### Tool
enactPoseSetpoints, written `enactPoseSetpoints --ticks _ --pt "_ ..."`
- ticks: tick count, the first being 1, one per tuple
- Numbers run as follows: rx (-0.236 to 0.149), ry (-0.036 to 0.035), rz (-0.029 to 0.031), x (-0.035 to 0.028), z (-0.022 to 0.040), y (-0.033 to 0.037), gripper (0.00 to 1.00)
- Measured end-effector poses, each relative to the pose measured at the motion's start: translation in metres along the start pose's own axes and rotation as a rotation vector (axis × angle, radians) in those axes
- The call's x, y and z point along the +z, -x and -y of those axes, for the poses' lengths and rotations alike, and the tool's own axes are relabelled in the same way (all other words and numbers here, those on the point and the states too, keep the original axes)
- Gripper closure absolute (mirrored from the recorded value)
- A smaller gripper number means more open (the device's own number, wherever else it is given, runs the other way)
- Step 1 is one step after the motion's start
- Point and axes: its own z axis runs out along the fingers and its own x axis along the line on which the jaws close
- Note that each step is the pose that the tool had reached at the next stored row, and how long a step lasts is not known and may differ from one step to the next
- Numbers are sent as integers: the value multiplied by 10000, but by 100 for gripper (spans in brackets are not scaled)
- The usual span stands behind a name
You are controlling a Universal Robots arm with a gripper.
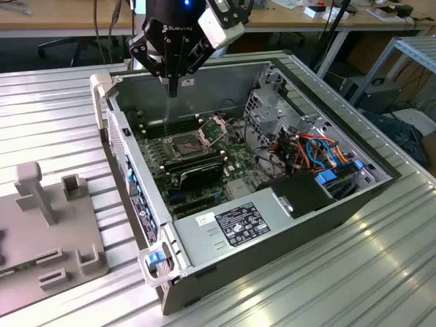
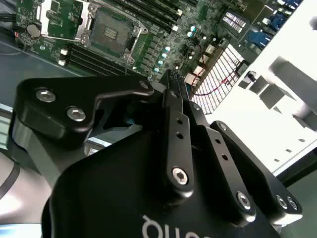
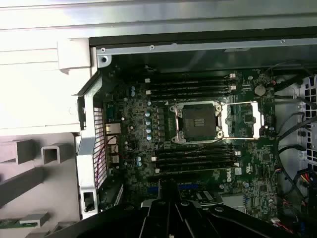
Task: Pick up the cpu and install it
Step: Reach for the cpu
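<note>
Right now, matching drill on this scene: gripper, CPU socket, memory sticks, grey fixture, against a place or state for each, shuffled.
Things:
1. gripper
2. CPU socket
3. memory sticks
4. grey fixture

Places or states:
A. on the table, outside the case, at the exterior view's left
B. long, black, in rows flanking the socket
C. hangs above the open case, over the motherboard
D. open, plate swung aside, no chip seated

Pairs: 1-C, 2-D, 3-B, 4-A
</note>
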Motion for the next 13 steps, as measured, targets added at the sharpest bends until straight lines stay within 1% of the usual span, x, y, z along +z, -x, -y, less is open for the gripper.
enactPoseSetpoints --ticks 5,9,13 --pt "1 0 0 0 -3 -1 89" --pt "0 0 0 0 -1 -20 89" --pt "1 0 0 -1 -1 -22 89"
